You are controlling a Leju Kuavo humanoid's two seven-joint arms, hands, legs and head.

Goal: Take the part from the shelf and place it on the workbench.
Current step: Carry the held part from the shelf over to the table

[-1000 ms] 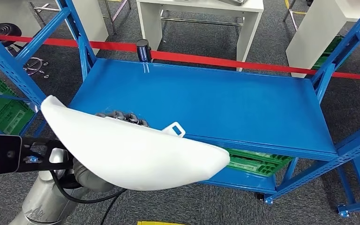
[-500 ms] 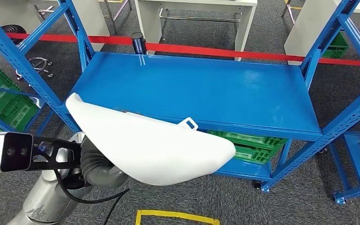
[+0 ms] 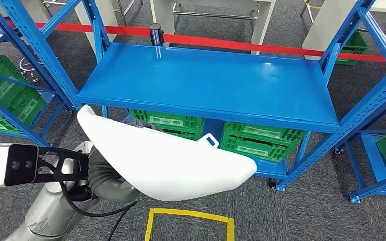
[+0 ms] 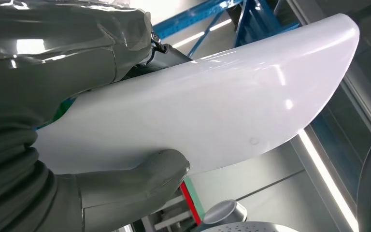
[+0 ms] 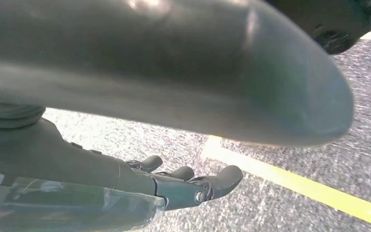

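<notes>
Betw. L fingers [image 4: 140,181]: white part [image 4: 212,111]

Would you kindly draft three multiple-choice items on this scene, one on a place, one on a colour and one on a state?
1. Where is the white part?
A. On the shelf's top board
B. In the left hand, off the shelf
C. On the floor

2. What colour are the crates under the blue shelf?
A. Green
B. Red
C. Grey

3. How is the right hand?
A. Holding the part
C. Pressing on the shelf
B. Holding nothing, fingers apart

Answers: 1 B, the thumb and fingers clamp the part in the left wrist view; 2 A, green crates show below the board; 3 B, it hangs over the carpet holding nothing.
</notes>
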